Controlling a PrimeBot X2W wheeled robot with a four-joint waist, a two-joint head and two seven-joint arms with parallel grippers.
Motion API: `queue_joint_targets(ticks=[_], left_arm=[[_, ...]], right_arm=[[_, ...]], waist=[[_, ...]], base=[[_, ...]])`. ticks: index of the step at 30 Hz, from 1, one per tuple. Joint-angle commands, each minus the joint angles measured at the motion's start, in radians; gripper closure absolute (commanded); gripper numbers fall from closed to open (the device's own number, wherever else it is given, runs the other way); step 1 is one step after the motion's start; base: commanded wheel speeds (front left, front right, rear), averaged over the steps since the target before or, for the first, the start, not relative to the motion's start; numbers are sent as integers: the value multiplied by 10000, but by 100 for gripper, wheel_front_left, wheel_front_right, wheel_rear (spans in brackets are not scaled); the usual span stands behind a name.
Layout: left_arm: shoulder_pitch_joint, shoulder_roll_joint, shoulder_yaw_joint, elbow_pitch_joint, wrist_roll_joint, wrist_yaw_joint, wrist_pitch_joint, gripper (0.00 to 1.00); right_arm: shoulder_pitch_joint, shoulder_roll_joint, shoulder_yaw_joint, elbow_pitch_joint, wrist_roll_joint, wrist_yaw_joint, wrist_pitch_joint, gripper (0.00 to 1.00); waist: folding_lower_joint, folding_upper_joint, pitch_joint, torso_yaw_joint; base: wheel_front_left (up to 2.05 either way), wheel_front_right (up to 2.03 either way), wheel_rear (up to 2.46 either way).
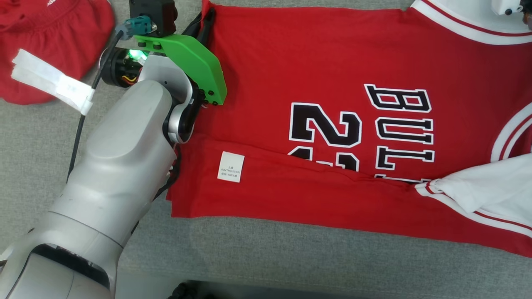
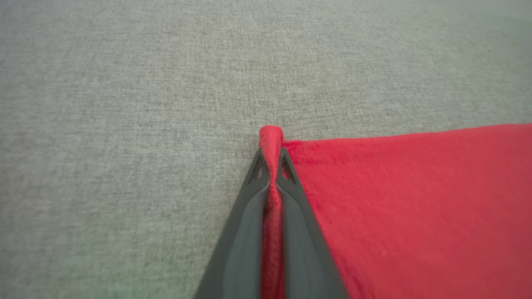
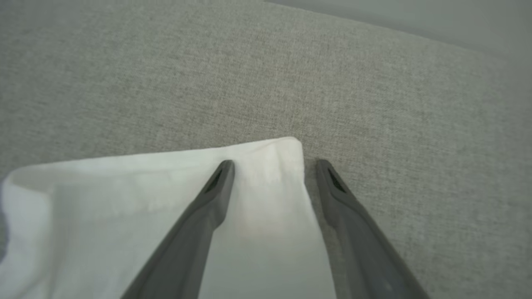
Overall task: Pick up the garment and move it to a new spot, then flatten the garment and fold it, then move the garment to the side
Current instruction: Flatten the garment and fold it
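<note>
Grey cloth [image 1: 291, 257] bears jersey [image 1: 291, 62] lengthwise left-right; left pincer [image 2: 271, 155] pinches hem [image 1: 176, 199], right pincer [image 3: 274, 166] spread.

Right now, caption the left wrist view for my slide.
Left gripper pinching a corner of the red jersey on grey cloth.

Grey woven cloth [image 1: 291, 257] is covering the desk, lying flat, light falling soft and even across it; a smoother grey strip [image 3: 415, 16] is running beyond its edge in the right wrist view
</note>
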Motion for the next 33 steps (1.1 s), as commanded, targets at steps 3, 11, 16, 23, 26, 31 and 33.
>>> queue_joint_targets(ticks=[3, 11, 16, 23, 26, 31, 33], left_arm=[[324, -225, -233, 484, 88, -81, -62, 100], [-182, 121, 137, 713, 302, 177, -1275, 100], [-158, 250, 215, 921, 342, 125, -1708, 100], [189, 432, -23, 1083, 540, -155, -2079, 100], [477, 496, -205, 1046, 683, -318, -2212, 100], [1024, 773, -424, 1042, 1052, -315, -2412, 100], [1236, 902, -430, 913, 1175, -316, -2460, 100]], right_arm=[[327, 188, 130, 367, -8, 10, 124, 100], [41, 171, -887, 218, -922, -3, -1862, 100], [203, 527, -1263, 411, -1333, -3, -2664, 100], [906, 796, -975, 394, -955, -1, -2839, 100], [1413, 644, -688, 118, -640, -1, -2755, 100], [2605, 235, -415, -794, 86, 0, -2611, 100], [3151, 116, -344, -1352, 412, 0, -2511, 100]], waist=[[1, -1, 52, 62], [1, -1, -410, -193], [1, -1, -908, -418], [1, -1, -1691, -756], [1, -1, -2004, -817], [1, -1, -2525, -947], [1, -1, -2671, -990]], base=[[0, 0, 0], [0, 0, 0], [0, 0, 0], [0, 0, 0], [0, 0, 0], [0, 0, 0], [0, 0, 0]])
